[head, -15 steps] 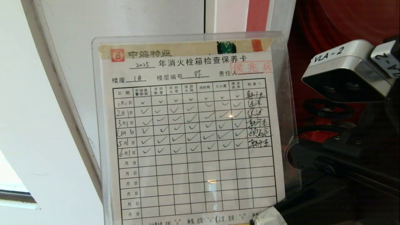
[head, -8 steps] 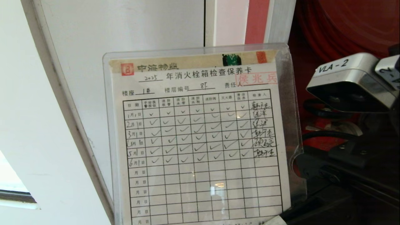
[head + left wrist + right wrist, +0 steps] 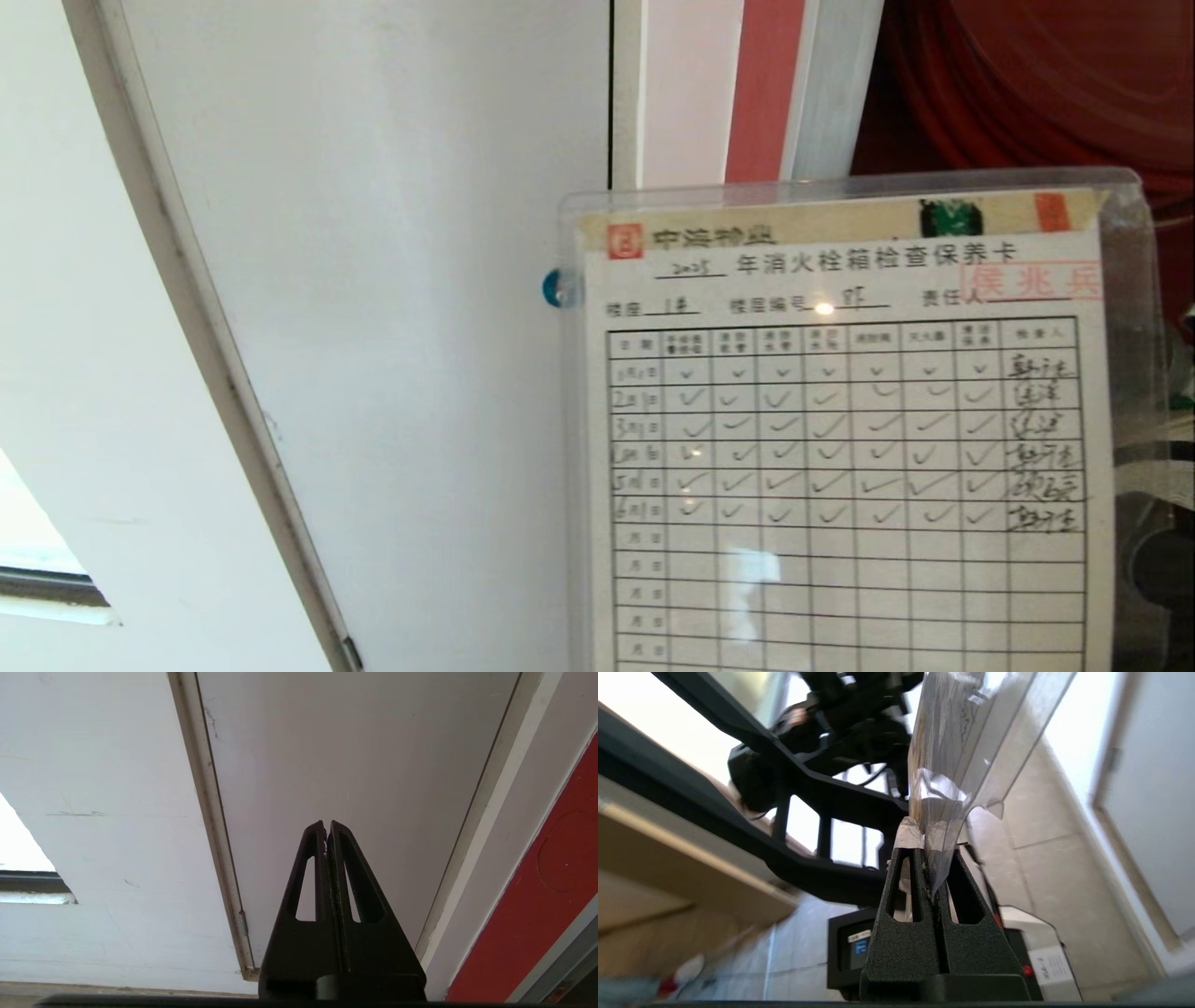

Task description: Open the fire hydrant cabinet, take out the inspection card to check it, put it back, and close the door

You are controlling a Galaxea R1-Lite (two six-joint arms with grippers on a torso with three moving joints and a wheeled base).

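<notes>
Head view shows the inspection card (image 3: 845, 439) upright at four o'clock, in front of the fire hydrant cabinet (image 3: 803, 93) with its silver frame and red strip. My right gripper (image 3: 934, 858) is clamped on the card's bottom edge; my left gripper (image 3: 327, 830) is parked, its jaws pressed together on nothing, before the plain white door (image 3: 392, 233). The glossy, floppy clear sleeve bows above the pinch and throws glare over the black grid and handwritten ticks. My judgement: keep the squeeze firm and the sheet vertical while returning it toward the red interior at one o'clock, moving slowly so the slick laminate cannot slide out.
</notes>
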